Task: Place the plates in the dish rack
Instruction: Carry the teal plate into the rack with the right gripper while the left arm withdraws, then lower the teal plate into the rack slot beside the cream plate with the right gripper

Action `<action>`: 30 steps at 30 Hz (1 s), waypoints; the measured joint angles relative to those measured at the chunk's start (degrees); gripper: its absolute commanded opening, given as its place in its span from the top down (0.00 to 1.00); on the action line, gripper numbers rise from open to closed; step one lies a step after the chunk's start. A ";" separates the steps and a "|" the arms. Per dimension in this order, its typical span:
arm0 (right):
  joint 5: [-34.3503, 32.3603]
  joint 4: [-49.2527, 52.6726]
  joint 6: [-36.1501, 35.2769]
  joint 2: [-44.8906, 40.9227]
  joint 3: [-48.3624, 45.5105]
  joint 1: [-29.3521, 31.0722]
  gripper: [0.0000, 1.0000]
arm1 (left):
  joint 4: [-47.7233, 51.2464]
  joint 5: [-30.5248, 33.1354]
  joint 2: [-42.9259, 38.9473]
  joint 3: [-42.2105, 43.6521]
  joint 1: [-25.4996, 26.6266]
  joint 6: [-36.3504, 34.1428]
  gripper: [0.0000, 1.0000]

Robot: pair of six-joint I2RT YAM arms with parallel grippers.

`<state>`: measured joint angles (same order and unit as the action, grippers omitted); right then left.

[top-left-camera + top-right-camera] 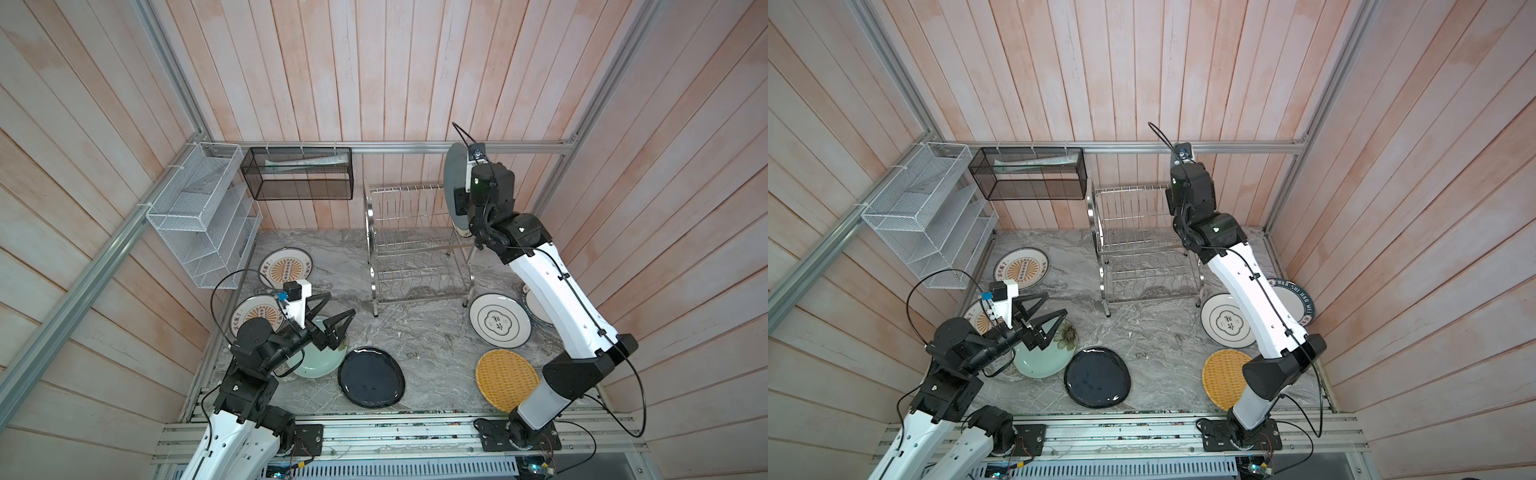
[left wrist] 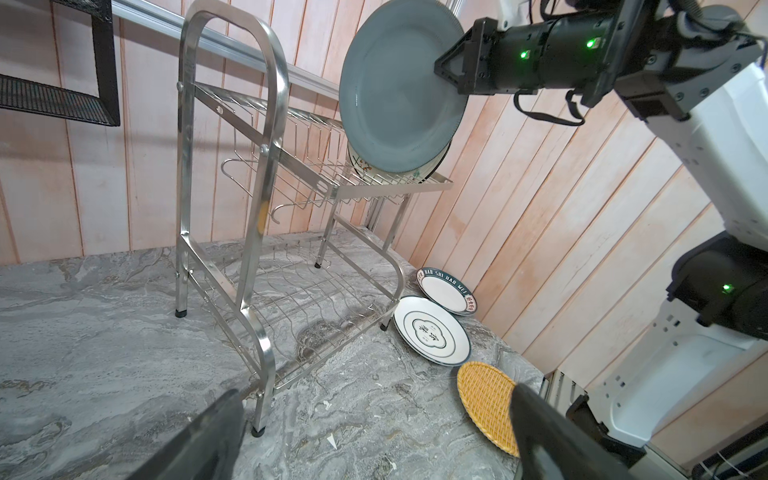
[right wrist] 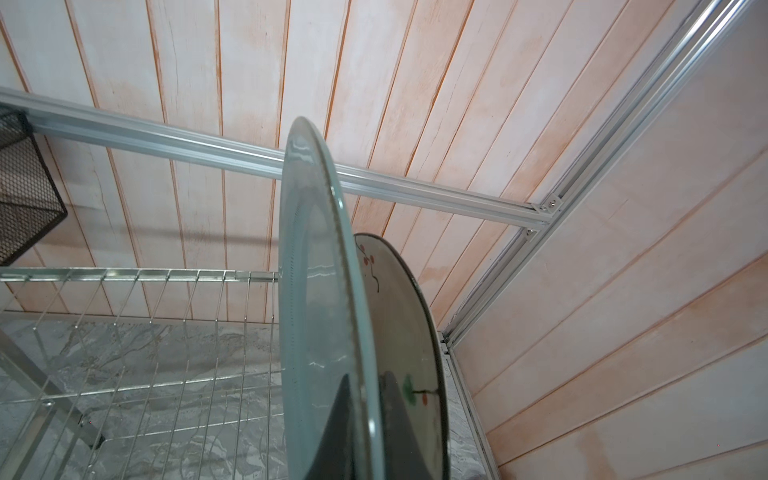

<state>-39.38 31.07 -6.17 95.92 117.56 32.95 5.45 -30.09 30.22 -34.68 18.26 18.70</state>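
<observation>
Above dish rack (image 1: 415, 249) top tier, your right pincer (image 2: 444, 68) clamps grey-blue plate (image 2: 399, 95) beside cream plate (image 3: 399, 332); next, lower into free slot; left pincer (image 1: 340, 303) gaping.

Just beside the dish rack (image 2: 390, 189), towards the right arm, a white plate with a dark rim band (image 2: 444, 291) carries the Latin letters "HAO SHI HAO WEI" around its rim. They are legible in the left wrist view and in a top view (image 1: 1296, 301). Red Chinese characters on the same band are too small to read. The neighbouring white plate (image 2: 430, 330) bears two Chinese characters in a lobed frame at its centre, not clearly legible. Left of the rack, an orange-sunburst plate (image 1: 286, 268) and a second orange-sunburst plate (image 1: 254, 316) carry rim characters, unreadable.
</observation>
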 measured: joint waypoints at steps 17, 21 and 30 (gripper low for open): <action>3.21 -1.25 0.68 -0.52 -3.43 -2.01 1.00 | -0.39 -1.05 0.37 0.09 0.00 0.42 0.00; 3.34 -0.70 1.62 -0.52 -3.45 -2.03 1.00 | -0.39 -1.05 0.37 0.09 -0.02 0.42 0.00; 3.26 0.92 3.58 -0.90 -3.43 -1.95 1.00 | -0.39 -1.20 0.37 0.09 -0.11 0.42 0.00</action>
<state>-36.12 31.99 -2.59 95.02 114.13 31.00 5.06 -31.29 30.59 -34.59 18.15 19.11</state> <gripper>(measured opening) 0.087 0.999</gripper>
